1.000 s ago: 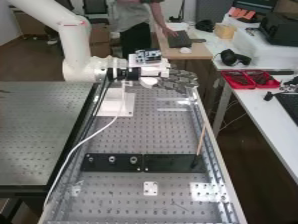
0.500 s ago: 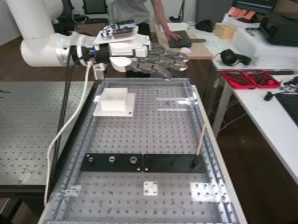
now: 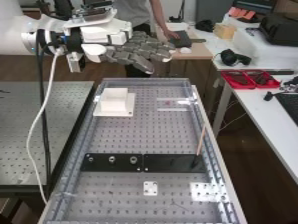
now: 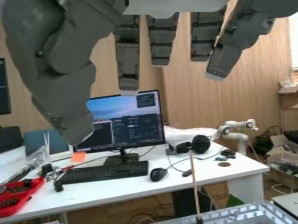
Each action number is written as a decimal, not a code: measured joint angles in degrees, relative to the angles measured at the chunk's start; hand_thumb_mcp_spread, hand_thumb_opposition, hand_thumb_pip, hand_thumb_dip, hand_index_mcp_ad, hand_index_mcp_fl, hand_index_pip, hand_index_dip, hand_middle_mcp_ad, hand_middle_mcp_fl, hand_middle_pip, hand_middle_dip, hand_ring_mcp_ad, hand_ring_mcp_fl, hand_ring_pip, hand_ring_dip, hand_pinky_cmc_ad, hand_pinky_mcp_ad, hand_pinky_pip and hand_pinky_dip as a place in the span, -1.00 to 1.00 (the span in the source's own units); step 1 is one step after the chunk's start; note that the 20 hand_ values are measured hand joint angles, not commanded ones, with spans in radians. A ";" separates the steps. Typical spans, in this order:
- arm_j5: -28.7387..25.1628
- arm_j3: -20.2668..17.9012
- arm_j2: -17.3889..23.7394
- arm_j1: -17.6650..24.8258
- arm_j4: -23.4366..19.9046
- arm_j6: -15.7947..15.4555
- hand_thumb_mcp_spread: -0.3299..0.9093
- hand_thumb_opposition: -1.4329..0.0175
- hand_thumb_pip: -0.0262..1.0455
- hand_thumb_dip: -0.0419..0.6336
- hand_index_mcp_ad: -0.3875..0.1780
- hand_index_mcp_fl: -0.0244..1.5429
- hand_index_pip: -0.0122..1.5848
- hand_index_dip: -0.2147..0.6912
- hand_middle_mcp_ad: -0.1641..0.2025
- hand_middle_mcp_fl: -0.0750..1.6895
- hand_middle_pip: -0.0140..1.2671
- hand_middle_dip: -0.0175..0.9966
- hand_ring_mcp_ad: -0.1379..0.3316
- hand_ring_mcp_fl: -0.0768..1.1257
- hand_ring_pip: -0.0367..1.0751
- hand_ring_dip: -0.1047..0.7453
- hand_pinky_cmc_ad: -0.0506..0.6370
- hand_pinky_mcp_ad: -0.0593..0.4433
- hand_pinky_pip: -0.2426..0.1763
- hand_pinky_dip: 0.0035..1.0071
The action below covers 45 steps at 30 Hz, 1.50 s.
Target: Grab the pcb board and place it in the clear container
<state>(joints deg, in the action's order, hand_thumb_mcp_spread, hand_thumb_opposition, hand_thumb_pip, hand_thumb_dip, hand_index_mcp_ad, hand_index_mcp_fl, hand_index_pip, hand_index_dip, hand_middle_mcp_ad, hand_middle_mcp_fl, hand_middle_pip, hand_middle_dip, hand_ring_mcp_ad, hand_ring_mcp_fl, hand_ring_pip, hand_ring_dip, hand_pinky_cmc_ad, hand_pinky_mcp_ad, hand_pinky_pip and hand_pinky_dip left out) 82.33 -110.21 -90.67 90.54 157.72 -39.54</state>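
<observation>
- Small plate [image 3: 151, 188], white, and a second, clear-looking plate [image 3: 203, 192]: lower middle and lower right of the high view, flat on the bench [image 3: 120, 202].
- Black bars [image 3: 176, 163], two, end to end across the bench, below centre; the right one ends near the right rail [image 3: 221, 182].
- Stick [image 3: 201, 141], thin, one, slightly tilted, standing at the right bar's right end; an upright obstacle beside the rail.
- Perforated surface, from the bars up to the white block [image 3: 114, 101] at upper left; room for moving lies between left and right rails.
- Clear piece with bright edges [image 3: 174, 109], upper right of the bench, against the right rail; possibly the clear container, not certain. Pcb board: position cannot be told with certainty.
- Hand [image 3: 140, 50], dark grey, one, upper middle, past and above the bench's far edge; spread wide, holding nothing. In the wrist view the hand [image 4: 163, 40] has straight fingers, thumb well apart.
- Changed since the earliest frame: hand shifted leftward and upward from over the far right corner; white block now fully uncovered; white cable [image 3: 41, 112] moved off the bench, hanging over the left table [image 3: 20, 145].
</observation>
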 joint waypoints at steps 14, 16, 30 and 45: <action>2.65 3.51 0.78 -1.69 6.64 -1.58 0.00 -0.11 0.18 -0.27 0.14 -0.94 -0.40 -0.39 0.23 -0.91 -0.78 -0.69 0.46 -0.85 -0.78 -0.70 0.16 0.01 -0.34 0.29; 2.49 3.40 0.79 -1.65 6.38 -1.62 0.00 -0.11 0.18 -0.27 0.14 -0.94 -0.46 -0.39 0.23 -0.91 -0.78 -0.69 0.46 -0.86 -0.78 -0.70 0.16 0.01 -0.36 0.29; -0.39 1.50 1.08 -0.35 4.06 -1.69 0.00 -0.11 0.18 -0.27 0.15 -0.91 -0.58 -0.29 0.21 -0.91 -0.78 -0.69 0.45 -0.86 -0.78 -0.70 0.21 0.09 -0.36 0.28; 1.22 2.21 0.86 0.20 5.23 -1.85 0.00 -0.11 0.19 -0.27 0.15 -0.90 -0.59 -0.27 0.23 -0.89 -0.78 -0.69 0.45 -0.86 -0.78 -0.70 0.21 0.12 -0.36 0.28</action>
<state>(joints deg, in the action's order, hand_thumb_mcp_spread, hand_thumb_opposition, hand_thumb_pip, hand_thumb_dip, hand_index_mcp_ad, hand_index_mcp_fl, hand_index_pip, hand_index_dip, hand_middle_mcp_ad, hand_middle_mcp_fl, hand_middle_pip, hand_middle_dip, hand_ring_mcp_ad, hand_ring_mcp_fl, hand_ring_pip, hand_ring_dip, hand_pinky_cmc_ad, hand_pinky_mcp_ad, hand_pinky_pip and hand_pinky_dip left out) 83.55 -108.00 -89.81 90.75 162.95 -41.39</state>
